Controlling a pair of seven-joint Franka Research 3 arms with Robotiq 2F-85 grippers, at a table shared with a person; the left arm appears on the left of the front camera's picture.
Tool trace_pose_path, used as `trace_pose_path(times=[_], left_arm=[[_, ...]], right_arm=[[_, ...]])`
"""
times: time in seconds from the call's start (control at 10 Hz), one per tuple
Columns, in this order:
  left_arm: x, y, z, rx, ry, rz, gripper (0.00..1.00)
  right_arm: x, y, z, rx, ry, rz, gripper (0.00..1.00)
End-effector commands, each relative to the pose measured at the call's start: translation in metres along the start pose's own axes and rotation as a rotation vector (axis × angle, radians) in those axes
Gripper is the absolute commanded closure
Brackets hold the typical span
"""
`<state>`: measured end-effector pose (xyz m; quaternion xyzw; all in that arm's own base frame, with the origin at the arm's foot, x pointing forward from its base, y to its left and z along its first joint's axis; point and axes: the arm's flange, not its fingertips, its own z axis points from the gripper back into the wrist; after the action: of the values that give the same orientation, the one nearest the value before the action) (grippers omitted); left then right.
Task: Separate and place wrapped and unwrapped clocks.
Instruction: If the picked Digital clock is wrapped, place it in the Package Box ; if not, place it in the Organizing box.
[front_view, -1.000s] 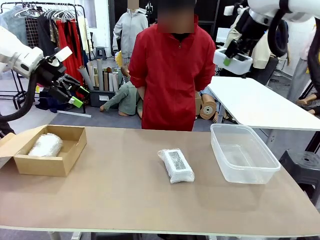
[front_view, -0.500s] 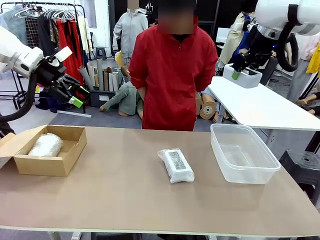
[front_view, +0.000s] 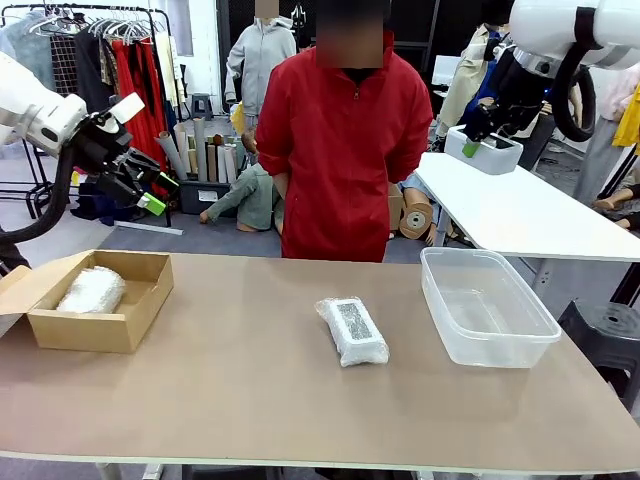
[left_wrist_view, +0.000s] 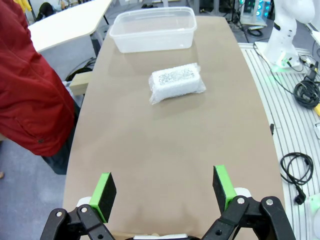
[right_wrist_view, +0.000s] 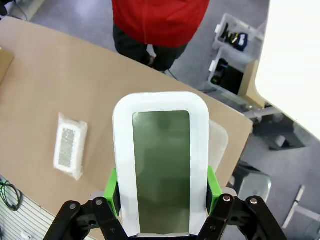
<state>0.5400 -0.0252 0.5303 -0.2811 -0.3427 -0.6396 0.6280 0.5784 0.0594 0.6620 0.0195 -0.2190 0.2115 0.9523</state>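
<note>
One wrapped clock, a bubble-wrap lump, lies at the table's middle, and it appears too in the left wrist view and the right wrist view. Another wrapped clock rests inside the brown cardboard box at the left. The bare white clock with its grey-green screen hangs high at the right, above the far side of the clear tub. My right gripper is shut on it. My left gripper hovers open and empty above the box, its green pads wide apart.
The clear plastic tub stands empty on the table's right side. A person in a red jacket stands at the far edge, hands behind the back. A white table sits behind at the right. Bare tabletop stretches across the front.
My right arm carried the bare clock a little to the right and down, then held still. The left arm and the wrapped clocks stayed put.
</note>
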Motion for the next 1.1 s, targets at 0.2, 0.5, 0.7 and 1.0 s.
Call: trace_pose_path(times=[0.2, 0.5, 0.7, 1.0], left_arm=[[0.001, -0.001, 0.001, 0.007, -0.001, 0.000, 0.00], [0.001, -0.001, 0.001, 0.007, -0.001, 0.000, 0.00], [0.001, -0.001, 0.001, 0.007, -0.001, 0.000, 0.00], [0.001, -0.001, 0.001, 0.007, -0.001, 0.000, 0.00]], right_arm=[[0.004, -0.002, 0.004, -0.004, -0.010, 0.014, 1.00], [0.000, 0.000, 0.000, 0.000, 0.000, 0.000, 1.00], [-0.012, -0.010, -0.010, -0.027, 0.075, -0.142, 1.00], [-0.036, -0.020, -0.020, -0.073, 0.117, -0.284, 1.00]])
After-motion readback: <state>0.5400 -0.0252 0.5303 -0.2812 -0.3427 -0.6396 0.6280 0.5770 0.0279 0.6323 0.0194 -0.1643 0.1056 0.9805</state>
